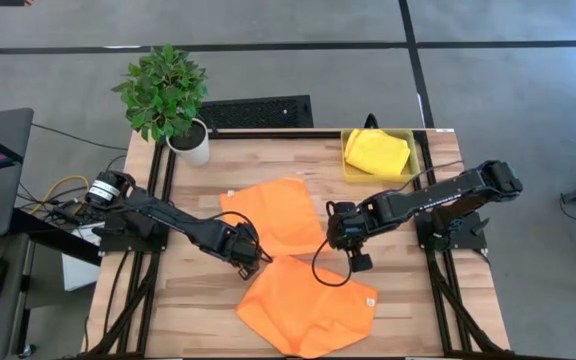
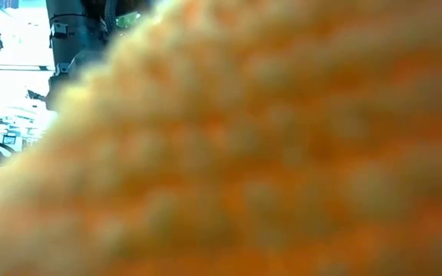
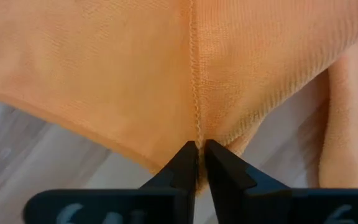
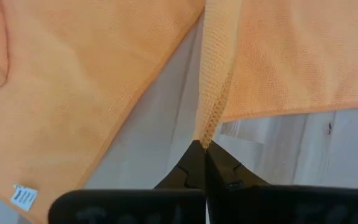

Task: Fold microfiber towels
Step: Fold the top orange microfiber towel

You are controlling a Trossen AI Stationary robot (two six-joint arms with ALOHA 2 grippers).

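Both claws pinched the far orange towel (image 1: 273,212): left gripper (image 3: 199,149) barely on its hem, right gripper (image 4: 204,146) clamped tight; that left corner risked slipping free

Grey tiled floor (image 1: 488,25) with dark seams, potted plant (image 1: 168,95) at table corner — black floor grille (image 1: 258,110) behind

We see two dark, jointed arms, a black cable looping by the right arm (image 1: 438,195), and tapered black fingers (image 3: 229,171) above faint white markings.
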